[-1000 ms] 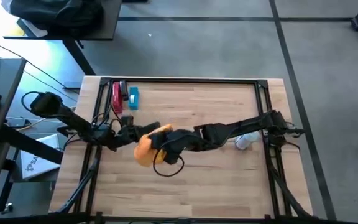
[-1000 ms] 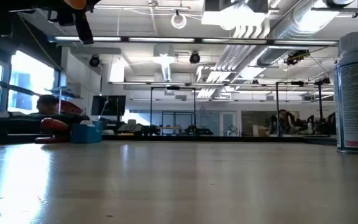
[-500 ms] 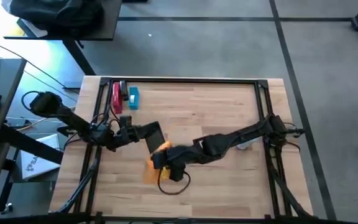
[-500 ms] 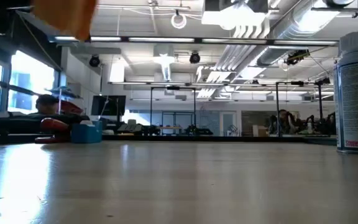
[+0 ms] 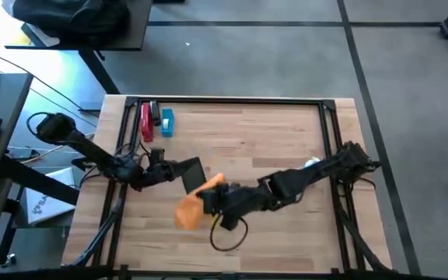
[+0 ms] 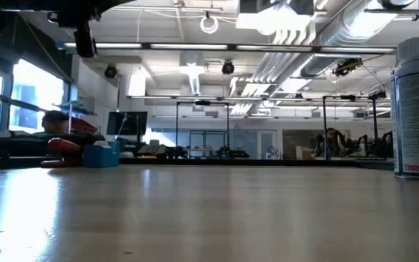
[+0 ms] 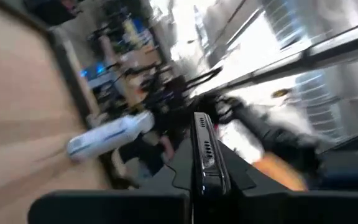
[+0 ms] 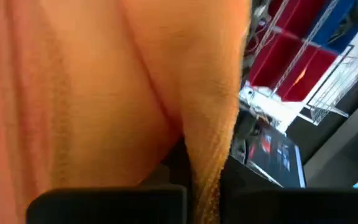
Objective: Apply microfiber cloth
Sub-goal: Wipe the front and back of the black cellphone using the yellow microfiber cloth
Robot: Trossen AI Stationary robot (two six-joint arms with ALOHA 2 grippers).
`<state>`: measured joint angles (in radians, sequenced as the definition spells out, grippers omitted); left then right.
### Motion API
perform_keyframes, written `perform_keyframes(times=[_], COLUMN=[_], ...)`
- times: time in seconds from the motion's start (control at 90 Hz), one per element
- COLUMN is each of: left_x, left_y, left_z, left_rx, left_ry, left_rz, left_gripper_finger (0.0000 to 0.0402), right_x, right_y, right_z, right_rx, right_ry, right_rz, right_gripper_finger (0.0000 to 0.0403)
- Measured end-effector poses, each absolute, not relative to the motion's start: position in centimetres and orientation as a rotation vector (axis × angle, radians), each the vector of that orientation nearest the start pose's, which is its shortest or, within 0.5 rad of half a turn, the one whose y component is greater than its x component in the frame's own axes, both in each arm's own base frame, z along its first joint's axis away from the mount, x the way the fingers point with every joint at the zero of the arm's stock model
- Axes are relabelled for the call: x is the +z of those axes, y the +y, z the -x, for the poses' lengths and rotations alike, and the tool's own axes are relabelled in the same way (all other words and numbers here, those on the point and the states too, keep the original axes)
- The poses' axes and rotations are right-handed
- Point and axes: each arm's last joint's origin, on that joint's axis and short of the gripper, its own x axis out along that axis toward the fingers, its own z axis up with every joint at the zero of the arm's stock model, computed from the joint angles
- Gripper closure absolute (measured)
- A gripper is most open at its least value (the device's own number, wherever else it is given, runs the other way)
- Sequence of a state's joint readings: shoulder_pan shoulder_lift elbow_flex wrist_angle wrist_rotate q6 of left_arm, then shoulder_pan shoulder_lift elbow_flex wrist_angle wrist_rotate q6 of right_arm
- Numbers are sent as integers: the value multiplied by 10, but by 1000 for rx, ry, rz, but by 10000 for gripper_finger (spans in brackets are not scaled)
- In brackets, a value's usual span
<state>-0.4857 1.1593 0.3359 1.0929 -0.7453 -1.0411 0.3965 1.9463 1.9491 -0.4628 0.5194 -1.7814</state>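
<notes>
Cloth held in the air beside the phone, above the table

The right gripper [image 5: 208, 199], reached in high across the middle of the table [image 5: 286, 132] on a long-stretched arm, pinches the microfiber cloth [image 5: 195, 204], whose orange folds fill the right wrist view [image 8: 104, 93]; the left gripper [image 5: 179, 169], on an arm bent in from the table's left edge, clamps the black phone [image 5: 192, 174] edge-on, screen tilted toward the cloth. The cloth sits just beside the phone, contact unclear. The likely risks: a loose fold could slip from the pinch, or a hard wipe could twist the phone out of its narrow clamp. A white spray can stands by the right arm
</notes>
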Motion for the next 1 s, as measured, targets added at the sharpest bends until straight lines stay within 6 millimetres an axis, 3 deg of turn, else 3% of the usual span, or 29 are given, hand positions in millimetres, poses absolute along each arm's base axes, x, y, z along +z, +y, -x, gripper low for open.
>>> perform_keyframes(times=[0.2, 0.389, 0.611, 1.0], left_x=[232, 235, 241, 266], left_y=[-91, -94, -93, -81], left_z=[-190, -189, -186, -168], left_rx=[61, -24, -64, -44], left_ry=[-312, -294, -326, -455], left_rz=[1162, 1130, 1079, 1008], left_gripper_finger=[394, 394, 394, 394], right_x=[369, 353, 338, 331], right_y=[129, 127, 140, 192], right_z=[-428, -440, -447, -430], right_rx=[259, 324, 365, 429], right_ry=[462, 432, 401, 333], right_rz=[1970, 1962, 1989, 1881], right_gripper_finger=[403, 403, 403, 403])
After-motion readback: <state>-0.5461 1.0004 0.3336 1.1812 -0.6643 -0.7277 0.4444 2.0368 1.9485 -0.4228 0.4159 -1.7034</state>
